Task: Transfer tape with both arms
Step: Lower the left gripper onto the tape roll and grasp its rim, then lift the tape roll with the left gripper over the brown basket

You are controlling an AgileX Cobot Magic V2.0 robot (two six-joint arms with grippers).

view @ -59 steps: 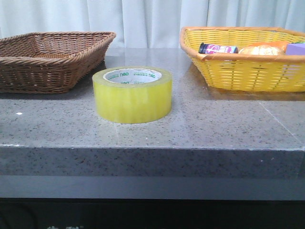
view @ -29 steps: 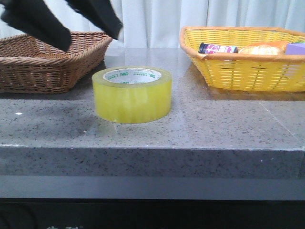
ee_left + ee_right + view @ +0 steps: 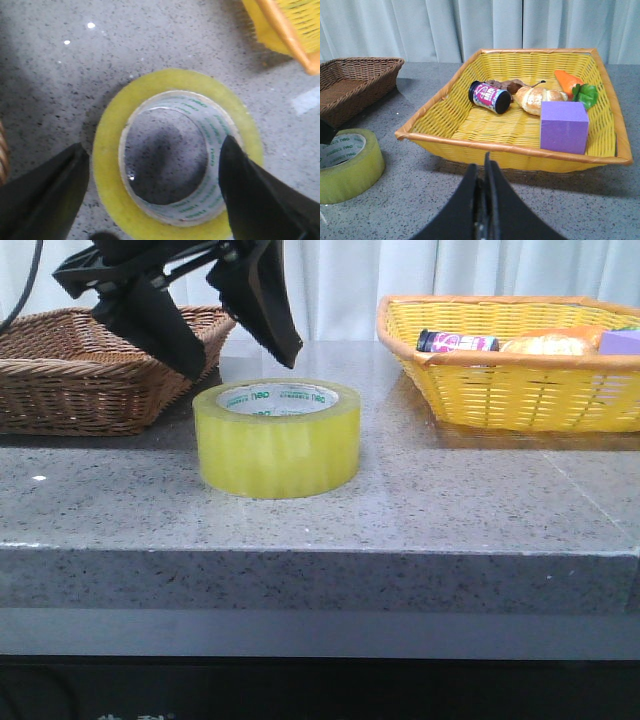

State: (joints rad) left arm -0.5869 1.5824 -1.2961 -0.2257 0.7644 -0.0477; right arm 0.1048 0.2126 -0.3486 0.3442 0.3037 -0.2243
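Yellow tape [image 3: 277,438] lies flat on the grey counter [image 3: 450,510], between two baskets. The left gripper [image 3: 240,355], spread wide, hovers just above it, poised to grasp; lowering looks next. The right gripper [image 3: 483,200] waits, pressed together.

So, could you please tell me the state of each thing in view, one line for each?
tape: lying flat on the table, not gripped
left gripper: jaws open, above the tape
right gripper: jaws shut, holding nothing
brown basket: upright, nothing seen inside
yellow basket: upright, filled
small bottle: on its side, cap on
purple block: resting in the yellow basket
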